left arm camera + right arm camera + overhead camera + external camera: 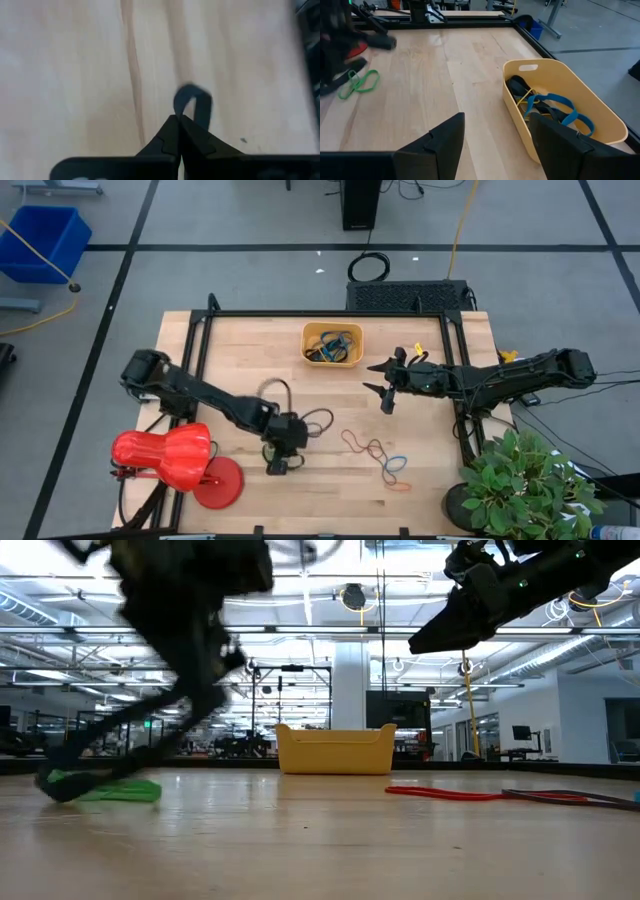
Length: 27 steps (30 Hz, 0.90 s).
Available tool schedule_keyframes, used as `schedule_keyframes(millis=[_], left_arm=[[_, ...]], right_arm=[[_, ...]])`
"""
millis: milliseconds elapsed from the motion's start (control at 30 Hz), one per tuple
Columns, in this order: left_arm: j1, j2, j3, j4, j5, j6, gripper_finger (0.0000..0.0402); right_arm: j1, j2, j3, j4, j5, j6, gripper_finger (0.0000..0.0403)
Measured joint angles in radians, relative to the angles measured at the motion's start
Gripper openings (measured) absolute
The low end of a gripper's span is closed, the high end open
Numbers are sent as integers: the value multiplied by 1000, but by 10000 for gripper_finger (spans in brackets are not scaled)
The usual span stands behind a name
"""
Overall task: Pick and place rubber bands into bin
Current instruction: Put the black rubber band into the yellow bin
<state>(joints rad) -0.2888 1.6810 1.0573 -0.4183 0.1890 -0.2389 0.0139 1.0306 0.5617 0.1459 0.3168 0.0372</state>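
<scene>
Partway done: the bin point(333, 345) at the far tabletop holds several rubber bands point(547, 107). My left gripper point(179, 131) has fingers clenched on a black band point(192, 102) near-centre. Right gripper point(388, 384) fingers released beside bin; loose bands point(378, 456) remain.

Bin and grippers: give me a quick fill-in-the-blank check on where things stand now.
1. The right gripper hangs with its fingers ____ beside the bin.
2. The left gripper is shut on a ____ band.
3. A ____ band lies on the table near the left gripper.
4. Among the bands in the bin, the brightest is ____.

Missing words: open; black; green; blue
</scene>
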Motion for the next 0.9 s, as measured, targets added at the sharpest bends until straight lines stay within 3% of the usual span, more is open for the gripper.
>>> schedule_keyframes(millis=[300, 433, 700, 900], left_arm=[[101, -266, 0, 21, -136, 17, 10], [158, -339, 0, 116, -186, 83, 6], [279, -361, 1, 419, -363, 269, 12], [384, -334, 0, 504, -375, 416, 13]], right_arm=[[-1, 0, 0, 4, 3, 0, 217], [-1, 0, 0, 4, 52, 2, 219], [-1, 0, 0, 8, 57, 0, 217], [-1, 0, 0, 8, 88, 3, 218]])
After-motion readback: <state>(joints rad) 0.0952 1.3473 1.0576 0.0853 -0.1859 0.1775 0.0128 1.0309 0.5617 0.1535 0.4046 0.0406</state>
